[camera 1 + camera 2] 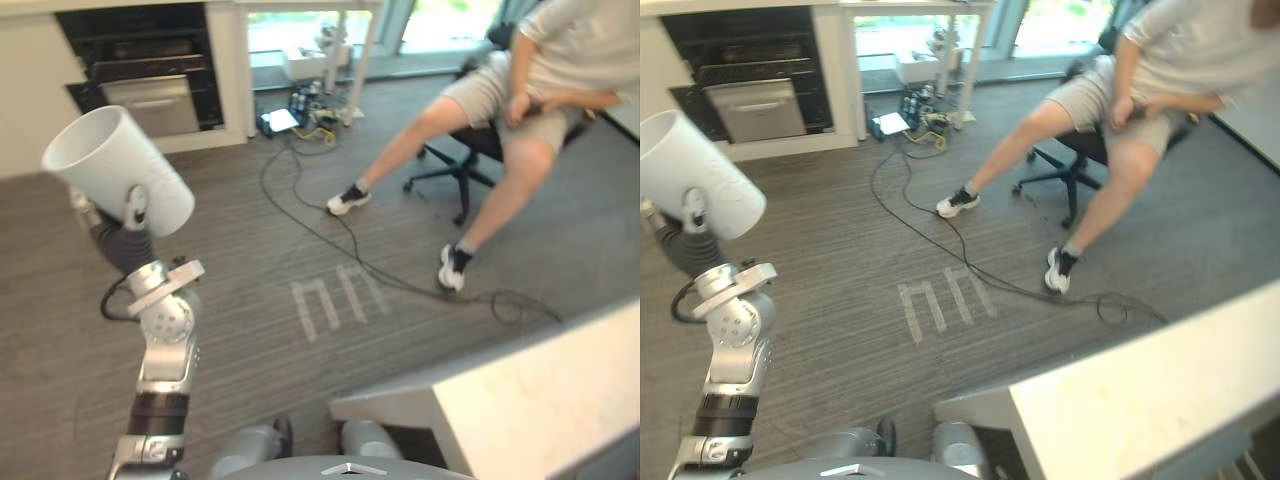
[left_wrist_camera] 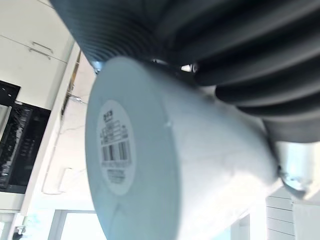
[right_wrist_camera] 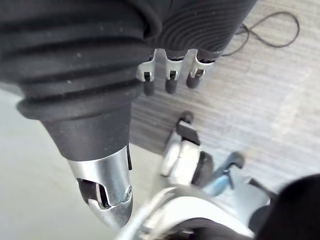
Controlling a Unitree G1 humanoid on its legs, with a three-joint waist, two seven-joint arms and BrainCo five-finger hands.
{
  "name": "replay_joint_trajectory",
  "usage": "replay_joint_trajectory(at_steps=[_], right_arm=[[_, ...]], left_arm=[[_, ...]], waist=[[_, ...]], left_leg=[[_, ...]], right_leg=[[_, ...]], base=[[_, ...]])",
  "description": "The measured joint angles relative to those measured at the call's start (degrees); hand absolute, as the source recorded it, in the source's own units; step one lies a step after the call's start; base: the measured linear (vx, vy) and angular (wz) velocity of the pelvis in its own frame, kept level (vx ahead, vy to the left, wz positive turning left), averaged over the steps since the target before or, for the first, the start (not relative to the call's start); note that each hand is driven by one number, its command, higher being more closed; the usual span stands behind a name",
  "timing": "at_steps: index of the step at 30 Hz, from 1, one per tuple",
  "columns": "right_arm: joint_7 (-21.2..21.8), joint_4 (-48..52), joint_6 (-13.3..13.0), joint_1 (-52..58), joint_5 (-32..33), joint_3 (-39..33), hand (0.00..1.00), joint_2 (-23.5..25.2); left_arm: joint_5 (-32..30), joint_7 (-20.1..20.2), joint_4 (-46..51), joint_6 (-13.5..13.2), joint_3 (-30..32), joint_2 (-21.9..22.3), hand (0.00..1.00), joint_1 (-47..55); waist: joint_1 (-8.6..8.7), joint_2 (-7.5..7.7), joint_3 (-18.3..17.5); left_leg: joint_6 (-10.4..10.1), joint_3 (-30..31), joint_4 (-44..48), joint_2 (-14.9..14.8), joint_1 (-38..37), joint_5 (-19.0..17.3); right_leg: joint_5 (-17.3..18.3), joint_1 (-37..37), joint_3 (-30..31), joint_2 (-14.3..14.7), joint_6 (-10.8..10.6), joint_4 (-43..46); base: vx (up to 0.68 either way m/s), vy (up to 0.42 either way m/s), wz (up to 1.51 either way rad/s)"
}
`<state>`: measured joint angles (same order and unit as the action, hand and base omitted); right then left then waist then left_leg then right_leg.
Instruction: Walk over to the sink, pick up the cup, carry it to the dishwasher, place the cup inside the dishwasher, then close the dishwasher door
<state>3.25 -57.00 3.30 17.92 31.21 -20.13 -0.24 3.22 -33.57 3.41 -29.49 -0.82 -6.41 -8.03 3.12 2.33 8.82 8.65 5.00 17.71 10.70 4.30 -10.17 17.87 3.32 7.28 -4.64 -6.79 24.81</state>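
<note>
person seated (image 1: 565,50) | black office chair (image 1: 462,168) | pale tape marks (image 1: 335,300) | white counter (image 1: 540,400) nearest

The fingers of the left hand (image 1: 135,207) are hidden behind the cup (image 1: 105,160); the thumb is seen pressed on the cup's side. The person (image 1: 530,80) on the far right is cut off above the chest. The table (image 1: 540,400) is cut off at the near right. The clutter (image 1: 305,110) by the far window is too small to be told.

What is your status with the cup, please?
Left hand shut on cup, held high. Right hand open, empty. Cable across the floor ahead; seated person off to the right.
</note>
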Motion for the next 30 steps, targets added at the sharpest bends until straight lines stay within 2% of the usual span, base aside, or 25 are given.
replay_joint_trajectory(at_steps=[3, 4, 5, 6, 7, 8, 9, 10, 11, 12, 13, 14, 15, 16, 17, 18, 19, 20, 21, 22, 23, 24, 25, 29, 30], right_arm=[[2.84, 0.20, -0.71, 1.09, 0.52, -0.52, 0.00, -0.36], [3.93, 0.47, -0.22, 1.33, 0.44, -0.19, 0.00, -0.63], [3.84, 0.37, 0.07, 1.19, -0.08, 0.55, 0.00, -0.74], [3.70, 0.54, 2.11, 0.29, -1.91, 4.23, 0.00, -0.72], [4.47, 2.36, 3.69, 1.67, -0.77, 3.40, 0.00, -1.33], [5.23, 4.37, 4.21, 3.31, -0.05, 3.45, 0.00, -1.66], [4.56, 4.18, 5.22, 3.86, -1.66, 5.57, 0.00, -3.51], [3.88, 2.87, 6.54, 2.84, -2.20, 6.18, 0.00, -4.28], [3.71, 1.43, 6.56, 1.94, -2.35, 5.57, 0.00, -4.93], [3.74, 0.62, 6.32, 0.87, -2.42, 5.38, 0.00, -5.96], [3.84, -0.79, 5.63, -0.64, -2.32, 4.76, 0.00, -7.33], [3.95, -1.74, 4.75, -2.51, -2.32, 2.64, 0.00, -7.57], [3.87, -2.73, 4.57, -3.97, -2.28, 1.77, 0.00, -8.38], [3.98, -2.68, 4.31, -4.37, -2.25, 1.54, 0.00, -9.44], [4.27, -2.37, 3.81, -5.41, -2.33, 0.23, 0.00, -10.20], [4.52, -2.46, 3.66, -5.64, -2.38, -0.32, 0.00, -10.10], [5.15, -2.62, 3.12, -6.45, -2.38, -1.16, 0.00, -9.80], [5.39, -2.95, 2.72, -6.98, -2.42, -2.95, 0.00, -9.78], [5.39, -3.19, 2.53, -7.41, -2.44, -3.59, 0.00, -9.44], [5.33, -3.80, 1.79, -7.74, -2.33, -3.58, 0.00, -9.31], [5.31, -3.87, 1.16, -7.46, -2.10, -3.81, 0.00, -9.80], [5.08, -3.67, 0.76, -7.53, -1.98, -3.83, 0.00, -9.84], [4.75, -3.48, 0.57, -7.67, -1.72, -3.75, 0.00, -9.72], [3.66, -3.50, 0.69, -7.95, -0.94, -3.40, 0.00, -8.72], [3.76, -3.53, 0.70, -7.87, 0.41, -3.13, 0.00, -8.48]], left_arm=[[0.89, 1.66, 0.75, 1.41, -1.00, 1.12, 1.00, 2.99], [1.20, 2.56, 0.86, 2.58, -1.63, 1.44, 1.00, 2.88], [1.18, 3.41, 1.09, 3.18, -1.82, 1.74, 1.00, 2.83], [1.22, 5.56, 1.35, 4.45, -2.01, 2.13, 1.00, 1.68], [1.22, 7.77, 2.09, 5.18, -2.25, 1.95, 1.00, 1.31], [1.24, 8.67, 2.95, 5.27, -2.15, 1.84, 1.00, 1.69], [1.37, 11.20, 3.96, 5.77, -2.45, 1.53, 1.00, 1.80], [1.98, 12.99, 5.07, 6.43, -2.82, 0.33, 1.00, 1.73], [3.53, 15.24, 6.51, 6.68, -2.90, -1.67, 1.00, 1.82], [4.64, 15.76, 7.67, 6.72, -1.76, -3.27, 1.00, 1.90], [5.67, 16.23, 8.20, 6.74, 0.20, -4.26, 1.00, 2.23], [6.84, 16.65, 8.32, 6.88, 2.16, -4.60, 1.00, 2.13], [7.60, 16.72, 9.01, 6.75, 2.51, -4.71, 1.00, 2.09], [8.01, 16.79, 9.60, 6.50, 2.30, -4.92, 1.00, 2.90], [8.90, 17.43, 9.73, 6.32, 1.48, -5.48, 1.00, 3.26], [9.51, 17.63, 9.98, 6.28, 0.62, -5.60, 1.00, 3.67], [10.26, 17.88, 11.18, 6.08, -0.89, -5.61, 1.00, 4.74], [10.66, 18.36, 11.40, 5.06, -2.44, -5.12, 1.00, 4.94], [10.76, 18.85, 11.26, 4.58, -2.85, -4.68, 1.00, 4.91], [11.64, 18.94, 11.40, 3.85, -4.12, -5.00, 1.00, 4.24], [12.54, 18.99, 11.44, 3.05, -5.25, -4.96, 1.00, 3.55], [12.77, 19.02, 10.89, 2.63, -6.21, -4.80, 1.00, 2.63], [13.27, 19.04, 10.51, 2.62, -8.31, -4.81, 1.00, 1.05], [14.76, 19.79, 10.02, 4.10, -10.86, -4.76, 1.00, 0.17], [14.76, 20.54, 9.26, 4.82, -10.86, -4.79, 1.00, -0.08]], waist=[[0.26, -1.19, -0.94], [0.31, -1.32, -1.05], [0.28, -0.66, -1.09], [0.88, 1.66, -0.35], [0.66, 0.04, -0.73], [0.90, -1.32, -0.90], [1.79, -2.54, -0.80], [1.73, -2.94, -0.79], [1.27, -2.32, -1.13], [0.54, -2.63, -0.94], [0.88, -3.30, -0.81], [2.39, -3.49, -1.37], [2.72, -4.63, -1.02], [1.86, -6.95, -1.03], [2.26, -7.59, -0.93], [2.50, -8.00, -1.42], [3.33, -9.35, -2.29], [4.74, -10.23, -2.51], [4.93, -10.37, -2.69], [4.22, -10.40, -2.57], [4.38, -11.61, -2.71], [4.95, -11.49, -2.67], [4.66, -11.49, -2.67], [4.55, -9.63, -2.40], [4.43, -8.68, -2.38]], left_leg=[[0.04, 3.23, -4.00, 0.88, -1.48, 2.58], [-1.45, 6.18, -6.06, 2.21, -1.23, 4.37], [-9.30, 8.23, -8.03, 3.33, -1.47, 3.73], [-2.75, -1.08, 1.20, 1.13, 3.21, -4.02], [-6.32, -9.58, 8.65, -9.20, 8.33, -5.59], [-10.49, -11.16, 6.84, -14.30, 9.56, -2.02], [-12.03, -10.51, 7.37, -16.51, 13.28, 2.40], [-10.44, -10.92, 5.43, -14.90, 13.27, 4.56], [-8.44, -9.88, -1.43, -11.34, 12.30, 9.42], [-7.60, -9.47, -6.52, -9.94, 11.10, 12.05], [-6.48, -13.67, -9.81, -10.53, 10.20, 10.70], [-6.05, -21.63, -12.03, -11.22, 8.74, 9.09], [-3.77, -25.69, -7.58, -12.53, 9.55, 8.16], [-4.19, -26.12, -4.56, -14.32, 8.50, 9.95], [-5.32, -25.09, -7.49, -11.04, 6.51, 10.84], [-5.23, -24.68, -9.57, -9.57, 5.60, 11.79], [-6.12, -22.93, -13.63, -7.36, 4.97, 13.15], [-7.55, -22.81, -18.08, -6.03, 4.01, 12.38], [-8.57, -24.46, -19.57, -5.40, 2.96, 11.48], [-4.68, -27.74, -15.41, -6.74, 2.33, 12.41], [-8.90, -27.71, -18.07, -9.32, -1.51, 13.58], [-7.79, -27.12, -20.02, -8.40, -2.07, 15.34], [-8.12, -26.86, -22.22, -8.20, -2.69, 16.50], [-8.10, -27.64, -22.54, -9.28, -2.96, 16.64], [-8.11, -28.23, -22.53, -9.84, -3.14, 16.63]], right_leg=[[-0.05, -1.29, -6.34, 0.38, 2.54, -3.81], [-2.32, -3.62, -8.06, 0.67, 4.45, -9.27], [-4.15, -4.88, -9.29, -0.66, 4.69, -12.04], [-6.77, -5.19, -12.91, -5.62, 1.82, -13.78], [-7.22, -5.39, -16.50, -3.92, 1.39, -13.53], [-6.89, -6.21, -18.44, -2.67, 1.08, -13.61], [-4.97, -8.41, -22.63, -2.35, -0.08, -13.58], [-4.89, -8.49, -25.09, -3.62, 0.72, -13.32], [-3.59, -7.66, -25.21, -4.64, 1.63, -12.98], [-2.94, -6.91, -25.12, -4.17, 1.65, -12.81], [-2.82, -6.82, -23.57, -3.19, 1.66, -13.85], [-4.24, -7.75, -23.04, -3.93, 2.33, -15.85], [-3.74, -7.31, -24.21, -5.61, 1.44, -14.15], [-2.13, -5.65, -24.23, -6.03, 0.57, -9.31], [1.13, -4.24, -23.34, -9.04, -0.59, -3.95], [2.29, -3.77, -23.10, -10.14, -0.59, -2.39], [3.71, -2.80, -22.18, -10.54, -0.11, -0.59], [3.48, -2.88, -22.39, -10.58, -0.13, -1.30], [2.73, -3.03, -22.67, -12.12, 0.39, -2.57], [2.11, -2.72, -23.71, -13.36, -0.27, -2.37], [2.02, -3.20, -24.23, -12.40, -0.99, -1.46], [2.14, -3.22, -24.27, -12.71, -1.17, -0.94], [1.71, -2.87, -24.75, -12.83, -1.20, -1.05], [-0.75, -3.51, -23.42, -11.06, -0.90, -3.85], [-1.88, -3.98, -22.70, -10.21, -0.66, -5.48]], base=[[0.08, -0.096, 0.33], [0.00, -0.066, 0.33], [-0.04, -0.058, 0.67], [-0.07, -0.087, 0.98], [-0.07, -0.123, 1.09], [-0.03, -0.025, 1.54], [-0.02, 0.099, 1.69], [0.00, 0.222, 2.33], [-0.09, 0.134, 1.88], [-0.18, 0.045, 1.65], [-0.20, 0.002, 1.51], [-0.14, 0.033, 1.44], [-0.04, 0.082, 1.04], [-0.05, 0.113, 0.47], [-0.05, 0.119, 0.24], [-0.09, 0.147, 0.59], [-0.13, 0.123, 0.90], [-0.13, 0.100, 0.97], [-0.07, 0.070, 0.70], [0.04, 0.009, 0.26], [0.08, -0.012, 0.23], [0.04, -0.022, 0.19], [-0.02, 0.014, 0.14], [-0.03, -0.010, -0.19], [-0.02, -0.004, -0.36]])
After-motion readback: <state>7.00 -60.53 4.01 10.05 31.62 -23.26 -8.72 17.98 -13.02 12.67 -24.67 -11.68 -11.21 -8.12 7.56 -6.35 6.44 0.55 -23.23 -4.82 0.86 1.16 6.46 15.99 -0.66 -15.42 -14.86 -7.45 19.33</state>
